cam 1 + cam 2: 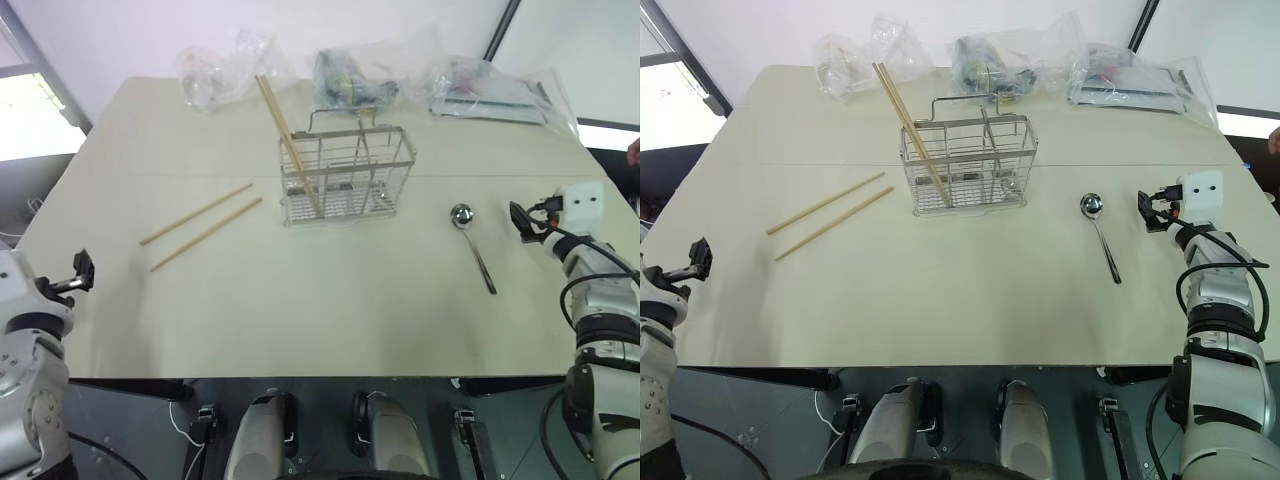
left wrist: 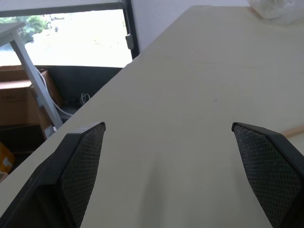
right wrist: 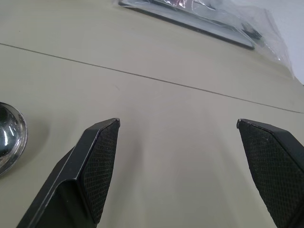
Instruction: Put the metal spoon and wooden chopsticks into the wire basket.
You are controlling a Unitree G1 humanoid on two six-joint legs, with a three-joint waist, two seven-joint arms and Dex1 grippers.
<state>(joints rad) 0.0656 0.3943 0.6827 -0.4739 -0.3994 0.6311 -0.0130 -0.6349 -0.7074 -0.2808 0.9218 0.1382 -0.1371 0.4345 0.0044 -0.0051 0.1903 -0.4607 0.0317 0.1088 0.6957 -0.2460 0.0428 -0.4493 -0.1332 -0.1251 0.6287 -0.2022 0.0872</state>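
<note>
While both arms hang idle over the table (image 1: 300, 320), I see the wire basket (image 1: 345, 178) standing upright toward the far edge, roughly midway between the left and right edges. Two wooden chopsticks (image 1: 287, 140) already lean inside its left compartment, tips slanting up and away toward the far-left corner. Another pair of chopsticks (image 1: 200, 227) lies flat on the table, left of the basket and apart from it, the two sticks nearly parallel and angled toward the left edge. The metal spoon (image 1: 472, 243) lies on the table right of the basket, bowl toward the far edge, handle pointing back toward the near edge.

My left gripper (image 1: 83, 270) sits at the left edge, near the front corner, fingers (image 2: 80, 161) spread wide with nothing between them. My right gripper (image 1: 520, 220) hovers close to the right edge, just beside the spoon's bowl, fingers (image 3: 102, 161) likewise spread wide and grasping nothing. Clear plastic bags (image 1: 380, 75) line the far edge behind the basket.
</note>
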